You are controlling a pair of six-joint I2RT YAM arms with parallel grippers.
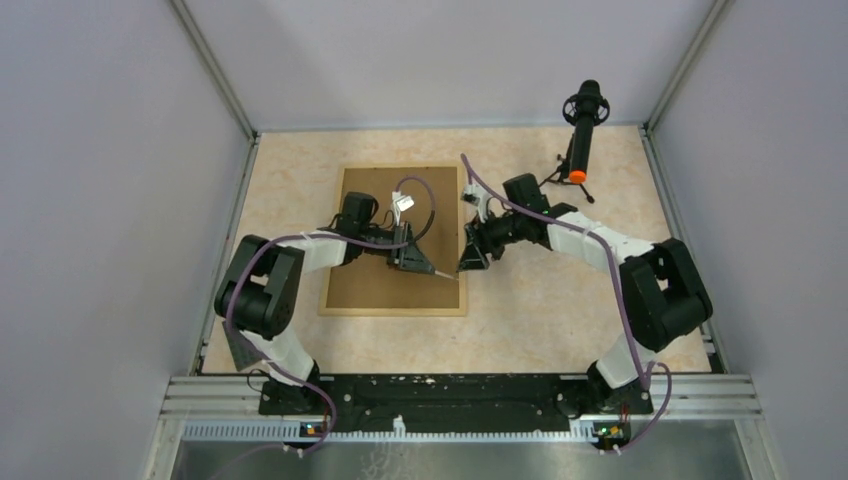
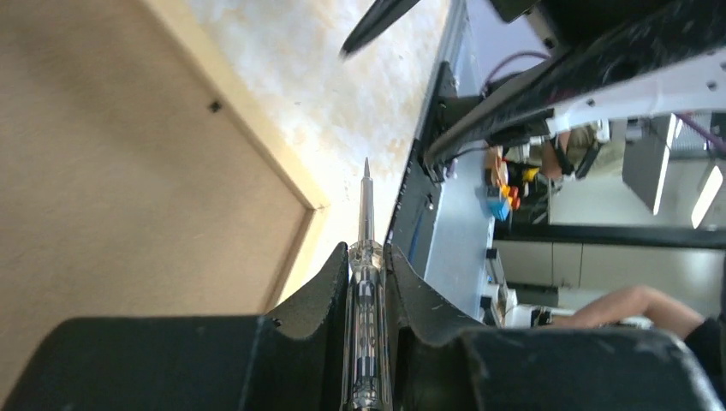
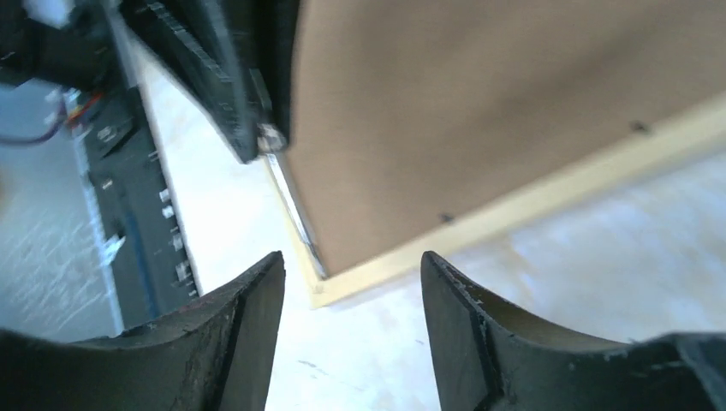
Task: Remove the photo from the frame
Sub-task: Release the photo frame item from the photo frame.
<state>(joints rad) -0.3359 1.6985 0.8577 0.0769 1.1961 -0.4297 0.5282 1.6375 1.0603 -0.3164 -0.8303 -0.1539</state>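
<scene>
— Frame (image 1: 375,195) position?
— Face down on the table (image 1: 540,310), brown back up; photo unseen (presumably underneath). My left gripper (image 2: 366,257) clamps a screwdriver (image 2: 365,214), likely for levering the back's tabs. My right gripper (image 3: 351,282) hangs open near the corner.

Frame (image 1: 375,290) of pale wood (matt fibreboard back).

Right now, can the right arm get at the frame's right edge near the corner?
Probably yes. The right gripper hangs open just off the frame, with nothing between them. The only crowding is the screwdriver clamped in the left gripper, whose shaft pokes out over that same edge.
</scene>
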